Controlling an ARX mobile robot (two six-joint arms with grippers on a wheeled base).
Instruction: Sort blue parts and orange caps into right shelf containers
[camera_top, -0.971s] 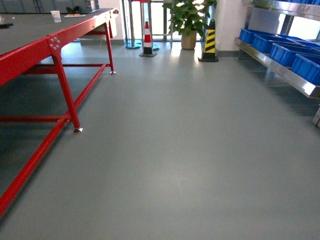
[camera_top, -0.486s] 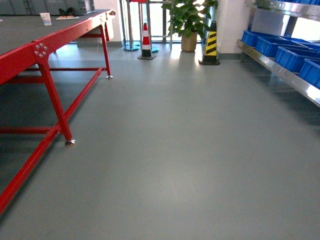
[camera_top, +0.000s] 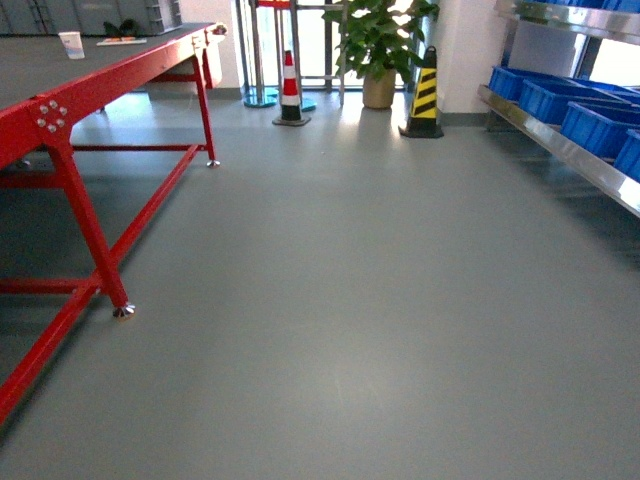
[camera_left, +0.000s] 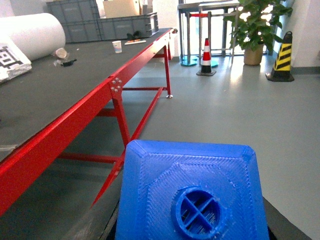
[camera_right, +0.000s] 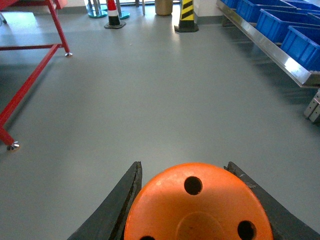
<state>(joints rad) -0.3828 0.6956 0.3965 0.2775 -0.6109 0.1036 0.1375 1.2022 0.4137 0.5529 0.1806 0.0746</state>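
Observation:
A blue part (camera_left: 190, 195) with a round crossed boss fills the bottom of the left wrist view. My left gripper (camera_left: 192, 231) is shut on it, with only dark slivers of its fingers showing at the block's lower edges. An orange cap (camera_right: 200, 205) with small holes in its flat top sits between the black fingers (camera_right: 125, 200) of my right gripper (camera_right: 184, 172), which is shut on it. The right shelf (camera_top: 560, 150) runs along the right edge of the head view, with blue containers (camera_top: 600, 125) on it. No gripper shows in the head view.
A red-framed table (camera_top: 90, 90) runs along the left, one foot (camera_top: 123, 311) on the grey floor. At the far end stand a red-white cone (camera_top: 290, 85), a yellow-black cone (camera_top: 425, 95) and a potted plant (camera_top: 378, 40). A paper cup (camera_top: 71, 44) is on the table.
The head view has advanced along the aisle. The table leg slid left and nearer, and the shelf and crates drifted toward the right edge.

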